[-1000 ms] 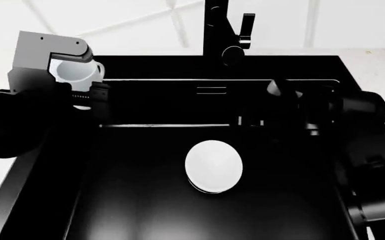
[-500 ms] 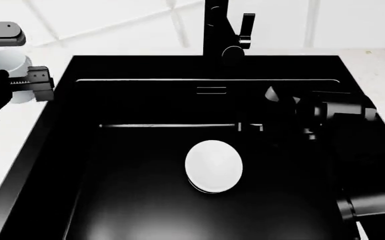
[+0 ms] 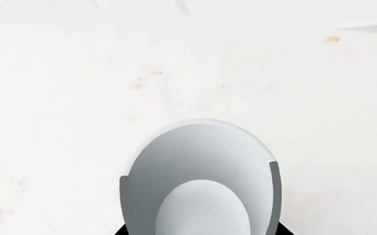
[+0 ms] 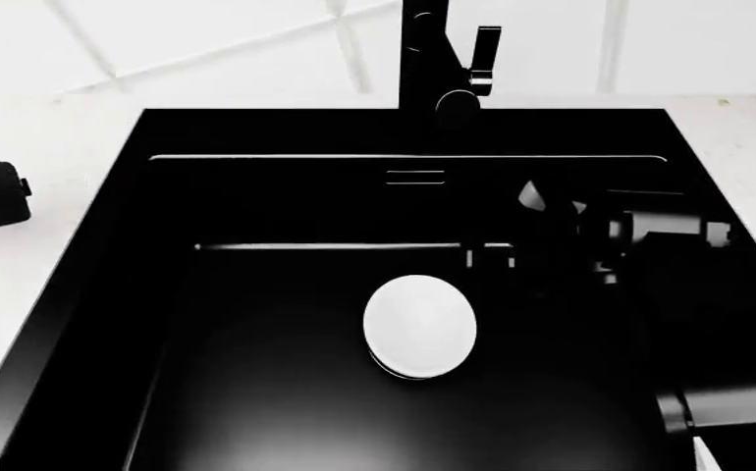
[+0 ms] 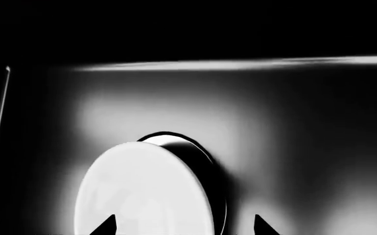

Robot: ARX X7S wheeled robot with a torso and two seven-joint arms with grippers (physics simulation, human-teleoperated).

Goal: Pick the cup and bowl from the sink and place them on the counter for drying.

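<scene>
A white bowl (image 4: 419, 325) lies upside down, a smooth dome, on the floor of the matte black sink (image 4: 287, 392), near the middle of the basin and over the black ringed drain (image 5: 195, 156), whose rim peeks out behind it in the right wrist view. At about 3 o'clock from the bowl, the right arm reaches down inside the basin; its gripper (image 5: 183, 226) hangs above the bowl with two dark fingertips (image 5: 105, 226) spread wide on either side of the dome, holding nothing. Beyond the bowl runs the sink's inner ledge (image 4: 332, 246), and at 12 o'clock the black faucet (image 4: 441, 59) rises against the white tiled wall (image 4: 221, 39). At 10 o'clock, the left arm is nearly out of the head view at the frame's edge. Its wrist camera shows the white cup (image 3: 200, 181), mouth toward the lens, gripped in the left gripper over the speckled white counter (image 3: 110, 73); whether the cup touches the counter cannot be told.
</scene>
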